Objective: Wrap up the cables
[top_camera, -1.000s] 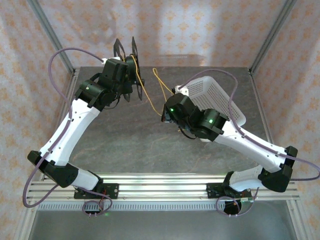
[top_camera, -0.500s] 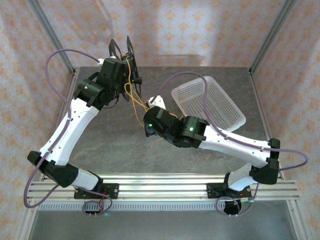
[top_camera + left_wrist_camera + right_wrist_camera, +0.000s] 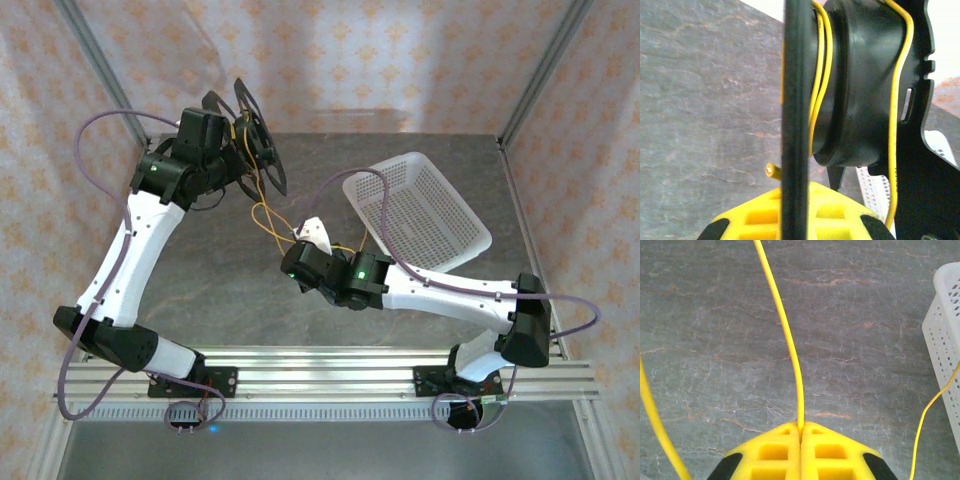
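Note:
My left gripper (image 3: pixel 232 140) is raised over the table's far left, shut on the rim of a black spool (image 3: pixel 258 128). In the left wrist view that rim (image 3: pixel 797 100) stands edge-on between the yellow fingers (image 3: pixel 840 210), and turns of the yellow cable (image 3: pixel 821 75) lie around the black hub (image 3: pixel 855 100). A cut cable end (image 3: pixel 771 171) pokes out beside the rim. The cable (image 3: pixel 264 212) hangs from the spool in loose loops to my right gripper (image 3: pixel 310 234) near the table's middle. That gripper (image 3: pixel 800 426) is shut on the cable (image 3: pixel 785 330), which runs straight out from the fingertips.
A white perforated basket (image 3: pixel 425 205) sits tilted at the right back of the grey stone table (image 3: pixel 220 290); its wall shows at the right wrist view's edge (image 3: pixel 946 340). Slack cable strands (image 3: pixel 652 420) hang either side of the right gripper. Lilac-grey arm cables arc above both arms.
The right gripper has travelled from beside the basket leftward and nearer, to the table's middle, drawing the cable along. The left arm has swung the spool a little left and turned it.

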Motion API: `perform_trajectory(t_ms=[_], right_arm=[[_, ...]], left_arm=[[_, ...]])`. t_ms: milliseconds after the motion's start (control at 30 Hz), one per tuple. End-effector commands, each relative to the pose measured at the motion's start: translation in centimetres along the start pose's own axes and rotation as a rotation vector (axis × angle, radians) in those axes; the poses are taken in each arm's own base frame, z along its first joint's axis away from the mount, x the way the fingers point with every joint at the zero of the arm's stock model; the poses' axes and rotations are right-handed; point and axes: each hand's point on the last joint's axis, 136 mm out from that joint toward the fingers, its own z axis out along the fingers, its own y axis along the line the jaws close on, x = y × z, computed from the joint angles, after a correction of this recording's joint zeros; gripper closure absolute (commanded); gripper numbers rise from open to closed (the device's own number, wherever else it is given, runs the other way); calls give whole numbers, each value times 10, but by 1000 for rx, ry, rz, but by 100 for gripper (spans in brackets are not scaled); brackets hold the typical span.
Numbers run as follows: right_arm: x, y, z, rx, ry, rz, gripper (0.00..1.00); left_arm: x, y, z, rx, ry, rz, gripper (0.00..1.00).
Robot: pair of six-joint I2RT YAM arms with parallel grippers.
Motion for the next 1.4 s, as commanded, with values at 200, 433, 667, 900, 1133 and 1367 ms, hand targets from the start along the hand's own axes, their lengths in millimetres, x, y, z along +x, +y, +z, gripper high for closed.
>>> perform_trajectory(t_ms=[200,433,667,900,1133,1367], right_arm=[[35,-53,16,93,56,169,100],[34,-78,28,-116,46,527,100],[25,-62,43,-211,93,591,100],[34,-83,74,-233,155,832,100],[16,-106,103,-275,192,939,100],[-11,-150,136,-293,226,1013,100]], left_arm=[[-53,-16,-32,228,-130,-178,100],[-59,-20,-48,369,-100,-234,100],[-61,-31,-56,467,-79,-265,100],[-62,-42,-69,567,-60,-277,100],[-41,-52,-77,626,30,-161,100],[-10,-63,-98,711,117,-30,100]])
